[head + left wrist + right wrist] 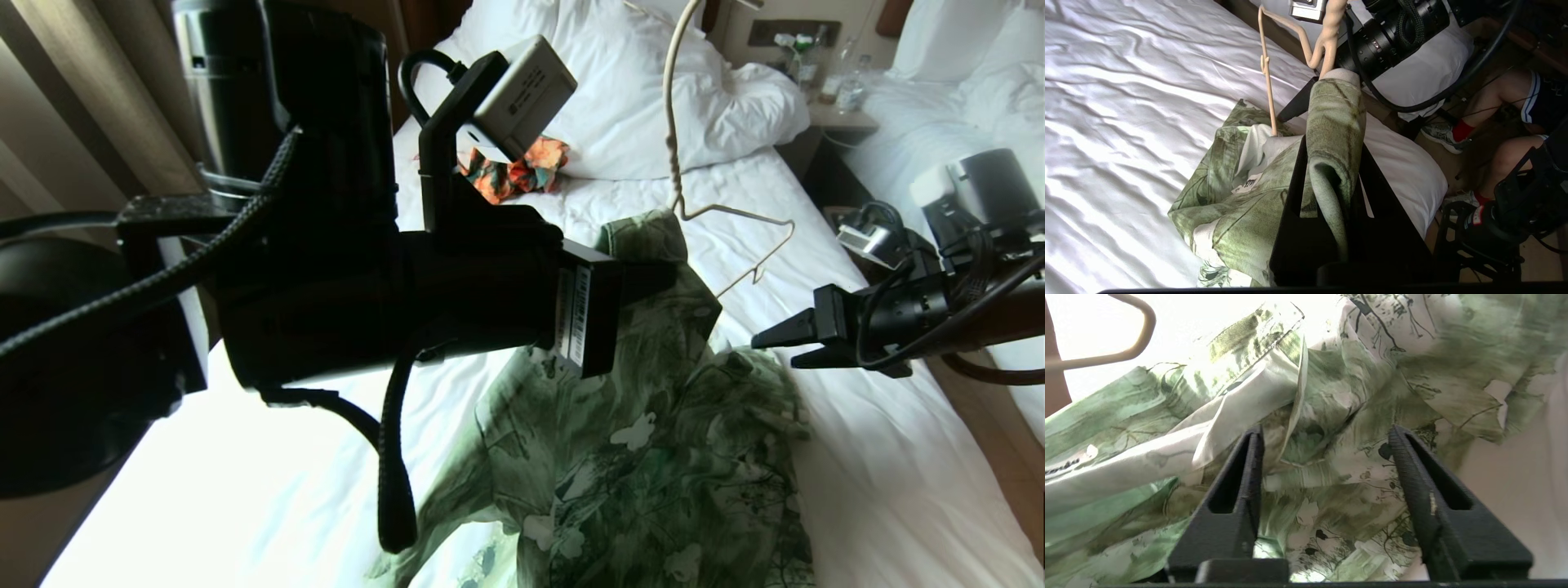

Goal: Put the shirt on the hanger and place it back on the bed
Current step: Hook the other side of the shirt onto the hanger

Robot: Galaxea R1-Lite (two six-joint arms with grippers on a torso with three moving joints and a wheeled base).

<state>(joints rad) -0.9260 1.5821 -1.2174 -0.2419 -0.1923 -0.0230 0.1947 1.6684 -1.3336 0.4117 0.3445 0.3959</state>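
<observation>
Shirt, mottled green floral cotton (645, 441) | half threaded on cream wire hanger (739, 214), over white-sheeted bed (882, 474) | left tool (1331, 192) pinching collar | right tool (1327, 473) wide, empty | next: draw free shoulder over hanger's bare end

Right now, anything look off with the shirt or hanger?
Yes. The shirt is only half on the hanger: one wire shoulder pokes out bare beside the collar, and the rest sags crumpled onto the bed. The left gripper pinches a fold near the collar; the right gripper hangs open beside it.
</observation>
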